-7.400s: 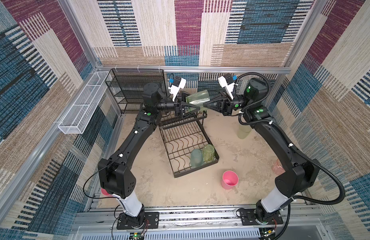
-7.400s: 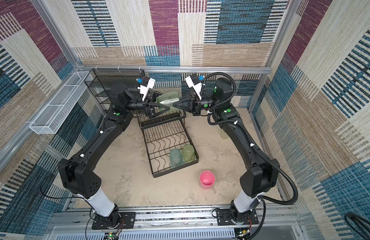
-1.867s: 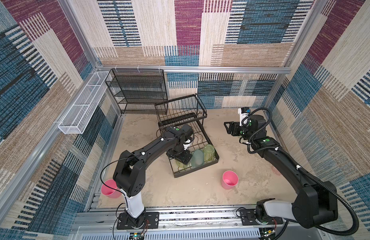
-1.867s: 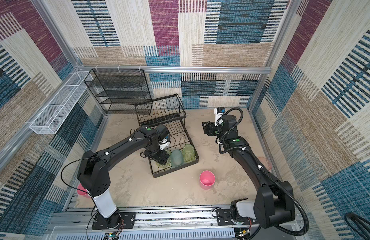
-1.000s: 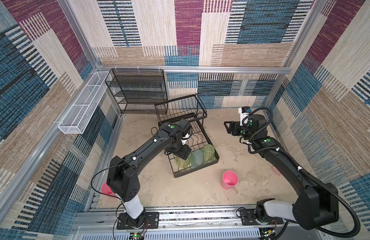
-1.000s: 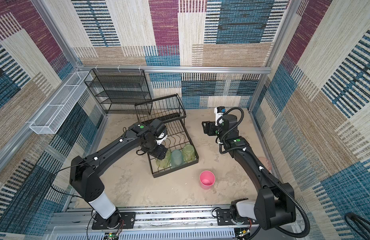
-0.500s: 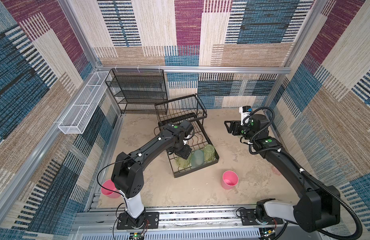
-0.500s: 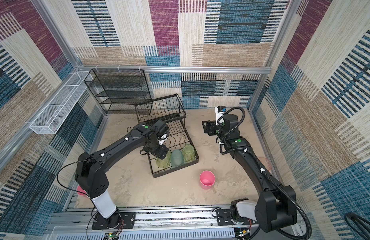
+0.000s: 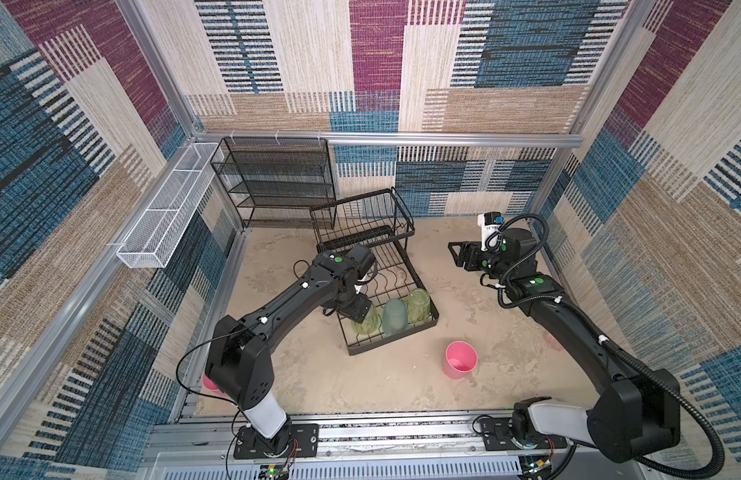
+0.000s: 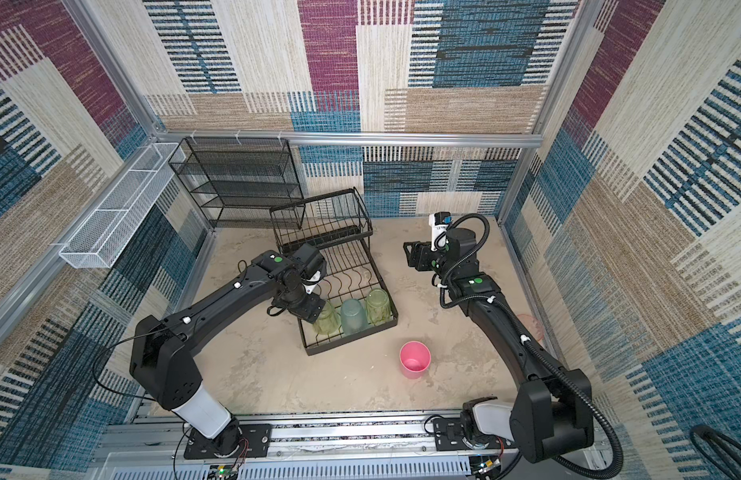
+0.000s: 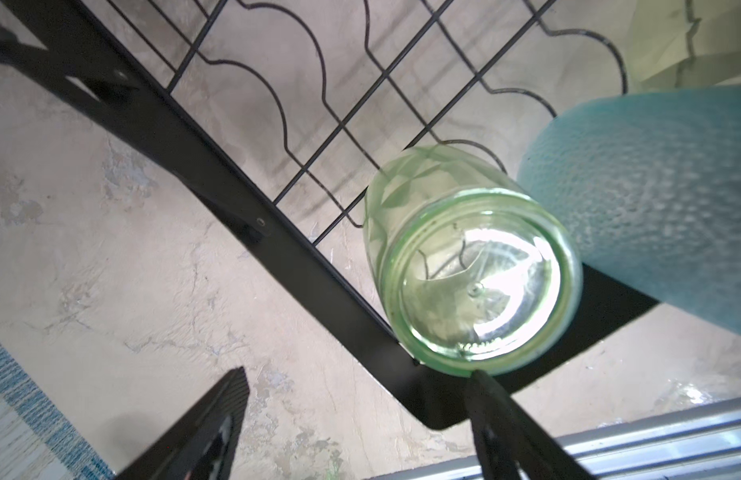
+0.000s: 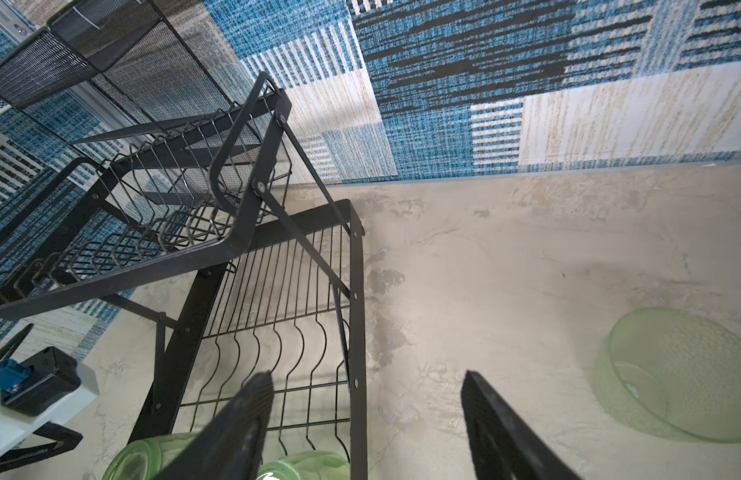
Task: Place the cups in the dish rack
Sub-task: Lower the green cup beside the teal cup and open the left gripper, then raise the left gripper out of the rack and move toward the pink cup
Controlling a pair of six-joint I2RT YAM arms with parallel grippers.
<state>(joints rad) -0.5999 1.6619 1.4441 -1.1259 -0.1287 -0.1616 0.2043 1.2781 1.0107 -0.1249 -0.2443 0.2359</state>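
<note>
Placing step looks done: yellow-green cup sits in the 7 o'clock corner of the dish rack, left end effector released beside it. Right end effector hangs released, empty I think. Next: pink cup on the tabletop, rack's 5 o'clock.

Both top views look steeply down from high in front, sharing the whole desk around the rack. The left wrist view sits close over the rack's front corner; the right faces it from farther off.
</note>
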